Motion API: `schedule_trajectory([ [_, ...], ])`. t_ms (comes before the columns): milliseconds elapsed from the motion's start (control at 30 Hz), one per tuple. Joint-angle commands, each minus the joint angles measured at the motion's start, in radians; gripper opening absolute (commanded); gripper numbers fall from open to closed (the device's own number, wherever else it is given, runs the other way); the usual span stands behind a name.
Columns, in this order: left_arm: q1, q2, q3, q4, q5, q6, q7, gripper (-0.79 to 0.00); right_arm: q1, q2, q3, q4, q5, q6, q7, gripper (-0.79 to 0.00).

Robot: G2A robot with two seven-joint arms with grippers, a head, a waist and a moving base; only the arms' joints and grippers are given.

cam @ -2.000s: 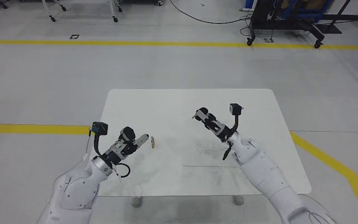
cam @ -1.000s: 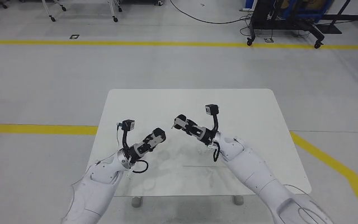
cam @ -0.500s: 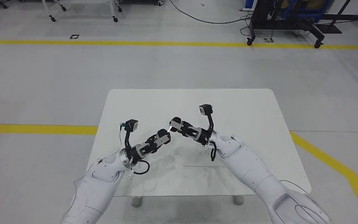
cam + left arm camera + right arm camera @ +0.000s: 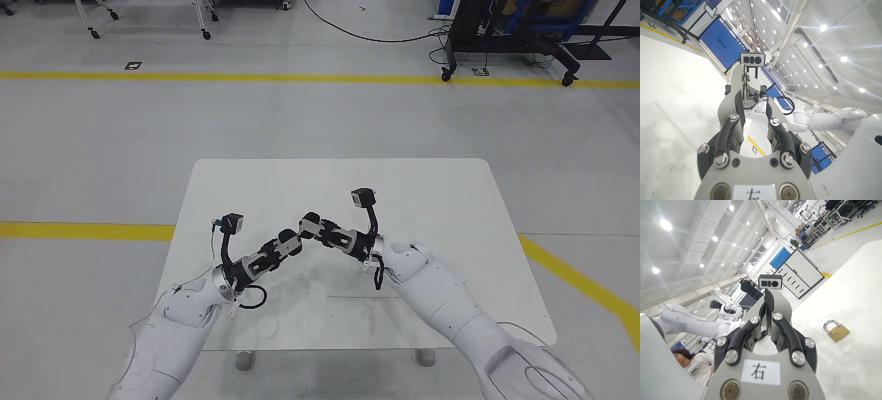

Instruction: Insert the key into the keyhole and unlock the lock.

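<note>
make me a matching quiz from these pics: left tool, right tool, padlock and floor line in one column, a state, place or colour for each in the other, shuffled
Column one
1. left tool
2. right tool
3. padlock
4. floor line

Column two
A. lying on the table
B. yellow
C. open
D. shut

Pairs: 1-C, 2-D, 3-A, 4-B

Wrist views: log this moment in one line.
left gripper open | right gripper shut, nose to nose with left gripper above table | padlock lying on table, shackle closed, untouched
</note>
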Motion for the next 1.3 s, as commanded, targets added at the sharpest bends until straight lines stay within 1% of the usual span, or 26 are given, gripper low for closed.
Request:
schedule_trajectory([
  [0, 0.000, 0.001, 0.000, -0.001, 0.002, 0.000, 0.000, -0.551, 0.002, -0.002, -0.002, 0.005, 0.005, 0.000, 0.009, -0.785],
  [133, 0.000, 0.003, -0.001, 0.000, 0.015, 0.016, 0.007, -0.610, 0.004, -0.004, -0.002, 0.005, 0.014, -0.001, 0.025, -0.785],
  [167, 0.000, 0.004, 0.000, 0.000, 0.017, 0.021, 0.011, -0.640, 0.005, -0.004, -0.001, 0.006, 0.013, -0.001, 0.028, -0.785],
  [233, -0.001, 0.005, -0.001, -0.002, 0.028, 0.030, 0.014, -0.668, 0.004, -0.004, 0.000, 0.005, 0.013, -0.001, 0.033, -0.785],
  [367, 0.000, 0.006, 0.002, -0.005, 0.043, 0.045, 0.024, -0.785, 0.002, -0.004, 0.004, 0.004, 0.011, -0.001, 0.038, -0.785],
  [500, 0.001, 0.007, 0.003, -0.007, 0.052, 0.063, 0.037, -0.785, 0.001, -0.005, 0.008, 0.002, 0.007, -0.001, 0.041, -0.785],
  [767, 0.004, 0.010, 0.000, -0.011, 0.060, 0.070, 0.052, -0.785, -0.002, -0.003, 0.021, -0.001, -0.001, -0.001, 0.043, -0.785],
  [800, 0.004, 0.010, -0.001, -0.012, 0.060, 0.069, 0.052, -0.785, -0.003, -0.003, 0.023, -0.003, -0.002, -0.001, 0.043, -0.711],
  [833, 0.005, 0.011, -0.002, -0.012, 0.060, 0.069, 0.054, -0.785, -0.004, -0.002, 0.025, -0.004, -0.003, -0.001, 0.044, -0.468],
  [900, 0.006, 0.012, -0.005, -0.012, 0.061, 0.070, 0.055, -0.785, -0.005, -0.002, 0.029, -0.005, -0.004, -0.001, 0.044, -0.409],
  [933, 0.006, 0.013, -0.006, -0.012, 0.060, 0.070, 0.057, -0.785, -0.006, -0.001, 0.031, -0.004, -0.003, -0.001, 0.044, -0.308],
  [967, 0.007, 0.013, -0.006, -0.013, 0.061, 0.071, 0.057, -0.785, -0.007, -0.001, 0.033, -0.003, -0.003, -0.001, 0.043, 0.000],
  [1267, 0.012, 0.016, -0.017, -0.020, 0.060, 0.075, 0.078, -0.785, -0.010, -0.001, 0.035, -0.003, 0.005, 0.001, 0.045, 0.000],
])
